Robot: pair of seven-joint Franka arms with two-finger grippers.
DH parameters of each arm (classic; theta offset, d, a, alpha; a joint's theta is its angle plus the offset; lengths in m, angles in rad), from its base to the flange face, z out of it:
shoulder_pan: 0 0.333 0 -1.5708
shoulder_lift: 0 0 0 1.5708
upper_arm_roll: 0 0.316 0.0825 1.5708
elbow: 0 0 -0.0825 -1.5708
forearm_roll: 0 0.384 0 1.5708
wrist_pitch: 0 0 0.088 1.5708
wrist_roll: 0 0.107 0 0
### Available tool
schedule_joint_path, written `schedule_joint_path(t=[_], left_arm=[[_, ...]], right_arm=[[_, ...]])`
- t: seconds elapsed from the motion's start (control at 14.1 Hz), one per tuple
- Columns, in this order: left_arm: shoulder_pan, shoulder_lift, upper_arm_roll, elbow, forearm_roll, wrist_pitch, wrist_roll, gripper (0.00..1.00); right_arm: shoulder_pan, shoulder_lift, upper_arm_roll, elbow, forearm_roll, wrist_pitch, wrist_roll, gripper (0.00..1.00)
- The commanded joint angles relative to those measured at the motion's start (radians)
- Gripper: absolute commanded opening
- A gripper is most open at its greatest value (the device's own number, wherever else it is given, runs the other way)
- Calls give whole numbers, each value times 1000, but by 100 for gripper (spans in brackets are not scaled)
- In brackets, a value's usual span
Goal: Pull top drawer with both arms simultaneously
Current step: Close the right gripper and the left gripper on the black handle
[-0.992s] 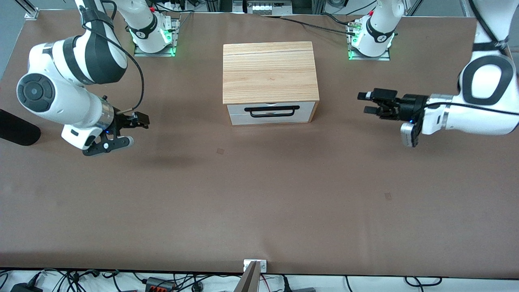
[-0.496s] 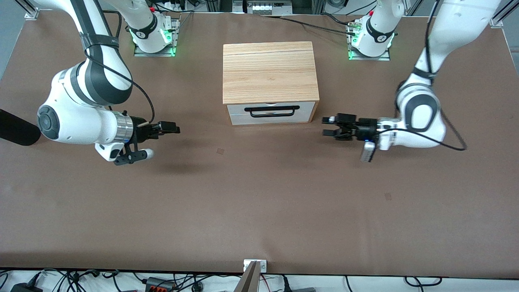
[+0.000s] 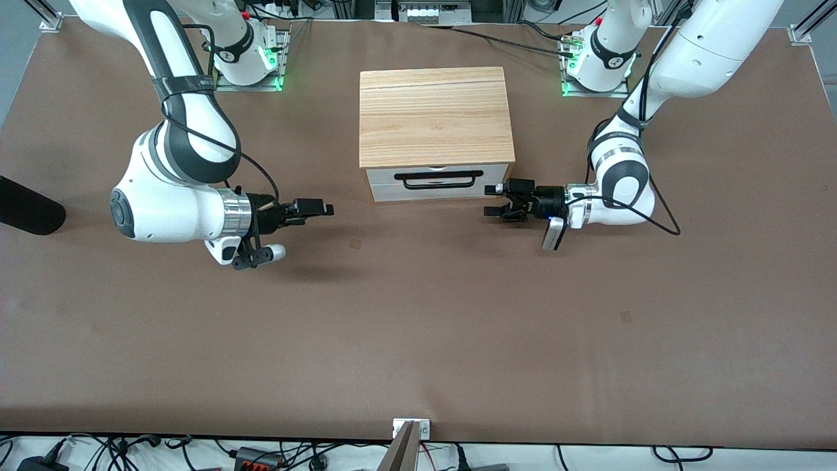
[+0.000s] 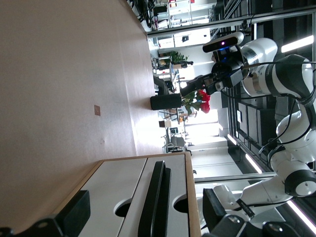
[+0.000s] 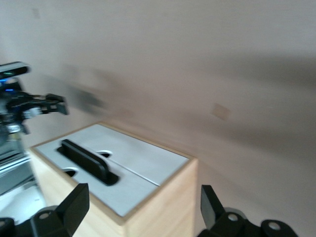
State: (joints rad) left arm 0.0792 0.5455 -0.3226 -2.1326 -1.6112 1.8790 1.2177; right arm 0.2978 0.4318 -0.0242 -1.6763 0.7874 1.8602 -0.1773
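Observation:
The top drawer [image 3: 451, 173] has a white front and a wide black bar handle [image 3: 439, 178]. It sits shut in the light wood cabinet [image 3: 433, 118]. My left gripper [image 3: 492, 199] is open and empty, low over the table beside the cabinet's front corner at the left arm's end. My right gripper [image 3: 322, 209] is open and empty, over the table a short way from the cabinet toward the right arm's end. The left wrist view shows the drawer [image 4: 177, 177] and handle [image 4: 153, 202] between its fingers [image 4: 74, 213]. The right wrist view shows the drawer [image 5: 98, 192], handle [image 5: 84, 158] and wood side.
A lower white drawer front [image 3: 438, 192] sits under the top one. A black object [image 3: 26, 210] lies at the right arm's end of the table. A metal bracket [image 3: 410, 428] stands at the near edge. The arm bases [image 3: 245, 55] flank the cabinet.
Both arms have swung inward from the table's ends. Each gripper has come much closer to the drawer front and stays open.

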Motion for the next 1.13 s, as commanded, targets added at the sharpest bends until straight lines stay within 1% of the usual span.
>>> schedule_joint_path(t=[0.0,0.07,0.14,0.28,0.5,0.64,0.71,0.78,0.85,0.99,1.06], left_arm=[[-18,-24,-16,-61,-111,19,80,100],[-28,-19,-21,-76,-151,19,115,100],[-44,-15,-21,-82,-173,20,147,100],[-55,-9,-23,-89,-194,20,161,97],[-58,-7,-32,-89,-226,22,180,94],[-65,7,-45,-93,-278,23,213,89],[-70,8,-52,-93,-286,23,233,83],[-70,10,-52,-93,-286,22,239,75],[-61,8,-52,-96,-285,17,240,66],[-41,2,-52,-101,-282,9,233,60],[-39,2,-52,-115,-280,9,235,60]], right_arm=[[12,7,-8,-11,155,7,-69,100],[15,7,-8,-13,203,5,-94,100],[21,13,-7,-16,272,4,-146,100],[23,44,-7,-28,437,-7,-278,100],[52,90,-7,-30,593,0,-405,100],[58,146,-7,-40,709,-9,-538,100],[58,166,1,-58,775,-16,-627,100],[57,189,22,-78,840,-33,-686,100],[57,205,29,-95,883,-38,-727,100],[69,226,50,-135,944,-45,-787,100],[75,234,56,-144,951,-52,-792,100]])
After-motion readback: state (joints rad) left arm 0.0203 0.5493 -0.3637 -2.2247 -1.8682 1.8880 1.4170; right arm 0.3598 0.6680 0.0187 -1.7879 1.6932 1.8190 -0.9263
